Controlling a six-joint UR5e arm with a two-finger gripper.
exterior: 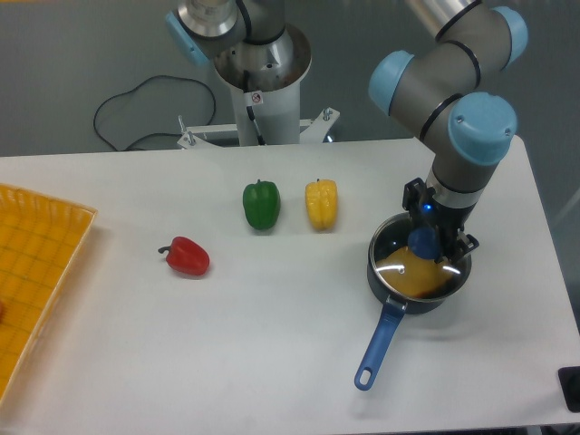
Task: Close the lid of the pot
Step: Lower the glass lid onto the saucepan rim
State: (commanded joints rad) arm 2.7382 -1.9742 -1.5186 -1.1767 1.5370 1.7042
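The gripper (433,243) stayed over the pot (419,272), and its fingertips sat behind the blue knob, so I could not tell how the jaws stood. The arm covered the back rim of the lid (439,268). Something orange showed through the glass, but it was too unclear to name. The yellow tray (36,263) was cut off by the left edge. A dark thing (571,388) at the bottom right corner was cut off too. The top of the robot base (245,36) ran out of the picture.
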